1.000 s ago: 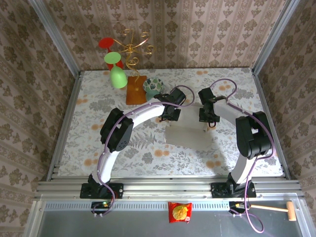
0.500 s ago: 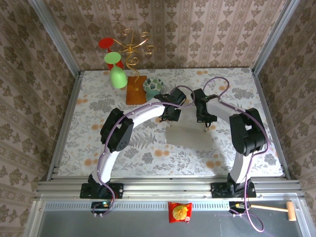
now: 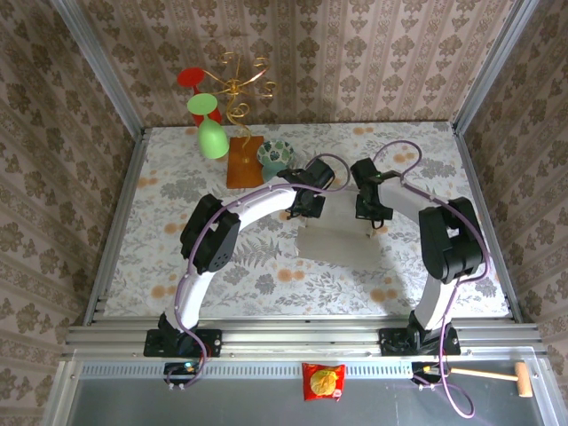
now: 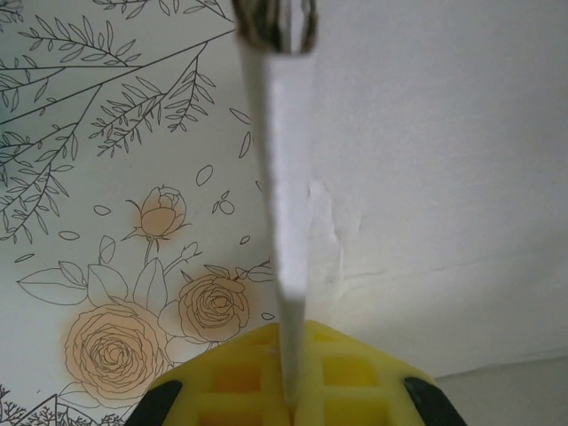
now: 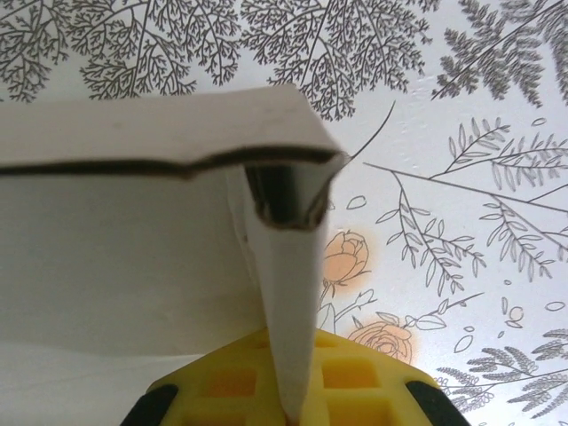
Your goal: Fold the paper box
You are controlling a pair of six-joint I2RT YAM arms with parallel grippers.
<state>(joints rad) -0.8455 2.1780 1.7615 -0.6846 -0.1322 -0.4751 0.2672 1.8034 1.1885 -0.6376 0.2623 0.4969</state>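
Observation:
The paper box [image 3: 338, 244], pale grey-white cardboard, lies in the middle of the flowered table with its two side flaps lifted. My left gripper [image 3: 306, 209] is shut on the left flap. In the left wrist view that flap [image 4: 282, 177] stands on edge and runs down into my left gripper [image 4: 293, 395], while the box's flat panel [image 4: 444, 133] lies to its right. My right gripper [image 3: 373, 213] is shut on the right flap. The right wrist view has this flap [image 5: 288, 293] pinched in my right gripper [image 5: 295, 404], with a folded-over wall [image 5: 133, 222] to the left.
A brown wooden board [image 3: 244, 162], a patterned teal cup [image 3: 277, 153], a green glass [image 3: 211, 138] and a gold wire stand [image 3: 238, 85] with a red glass [image 3: 190, 78] sit at the back left. A snack packet [image 3: 323, 382] and a hammer [image 3: 499, 376] lie on the near ledge.
My right arm swung a little to the left with its flap and came back rightward. The left arm and the box's base stayed in place.

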